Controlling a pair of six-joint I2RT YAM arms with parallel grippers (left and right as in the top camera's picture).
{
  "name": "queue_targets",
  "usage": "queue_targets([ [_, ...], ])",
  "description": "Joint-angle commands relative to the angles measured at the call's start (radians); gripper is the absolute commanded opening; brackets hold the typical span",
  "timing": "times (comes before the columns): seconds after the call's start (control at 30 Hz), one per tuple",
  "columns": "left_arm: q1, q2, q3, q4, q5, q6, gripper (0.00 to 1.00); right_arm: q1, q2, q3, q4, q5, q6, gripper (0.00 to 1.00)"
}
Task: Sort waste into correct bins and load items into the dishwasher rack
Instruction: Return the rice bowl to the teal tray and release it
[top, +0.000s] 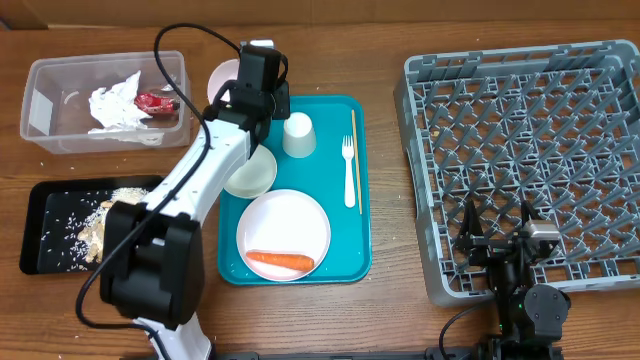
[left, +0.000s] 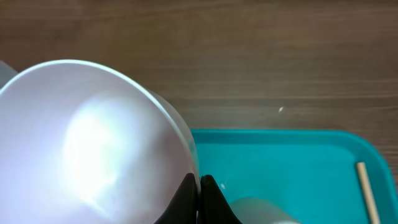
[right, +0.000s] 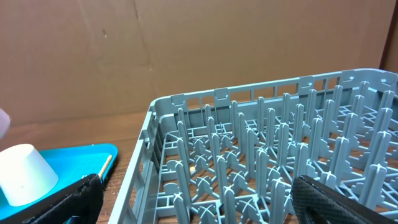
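One thin rim pinch from the clamped left hand holds the small white round bowl, so it could slip; right hand hangs spread wide, empty.

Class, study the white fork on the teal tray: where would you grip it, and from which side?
Probably the narrow handle of the fork, from straight above, jaws across it: it lies flat on the teal tray. The wooden stick lies close alongside, so aim carefully.
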Motion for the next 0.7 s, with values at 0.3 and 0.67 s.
queue_targets([
  [0.3, -0.006, 0.06, 0.011, -0.077, 0.013, 0.004, 0.05, -0.006, -0.01, -0.011, 0.006, -0.001, 0.0, 1.0],
  [0.67, -0.006, 0.061, 0.01, -0.092, 0.029, 0.005, 0.28, -0.006, -0.01, -0.011, 0.006, -0.002, 0.0, 1.0],
])
